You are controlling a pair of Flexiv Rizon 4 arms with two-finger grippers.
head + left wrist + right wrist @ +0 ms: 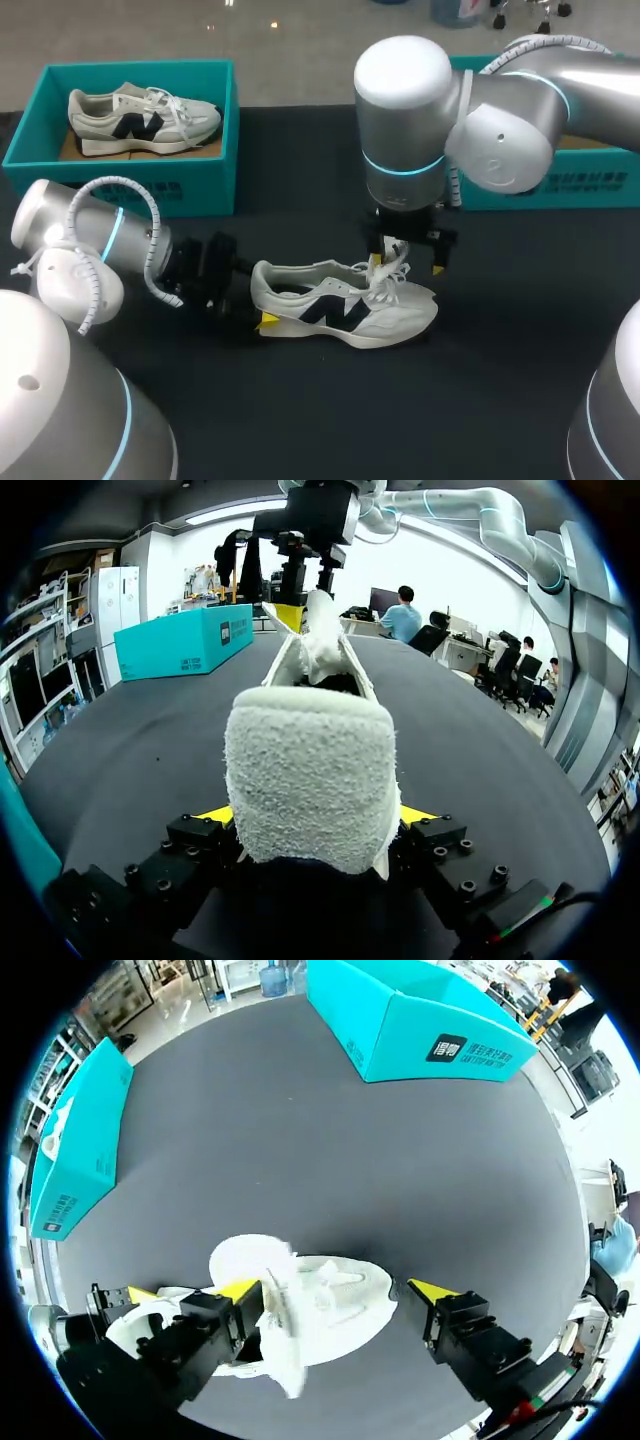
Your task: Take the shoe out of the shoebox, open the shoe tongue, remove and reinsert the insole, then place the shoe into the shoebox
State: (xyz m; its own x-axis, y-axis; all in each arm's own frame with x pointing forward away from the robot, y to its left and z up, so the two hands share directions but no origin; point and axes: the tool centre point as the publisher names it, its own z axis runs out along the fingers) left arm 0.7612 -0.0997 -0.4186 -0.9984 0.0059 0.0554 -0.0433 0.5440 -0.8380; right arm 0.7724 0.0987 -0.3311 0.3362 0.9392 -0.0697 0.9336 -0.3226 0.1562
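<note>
The left hand (316,815) is clamped on the heel of the shoe (340,308), one finger pressed to each side, holding it on its sole around the middle of the table (520,330). The right hand (335,1290) hangs over the tongue (322,635) with its fingers spread wide, gripping nothing. I'd say this is the tongue-opening step; next, that hand needs to go to the shoe's opening for the insole. At the table's far left corner a teal shoebox (190,190) holds a second shoe (140,120). The arm hides the inside of the teal box (590,185) along the far right edge.
</note>
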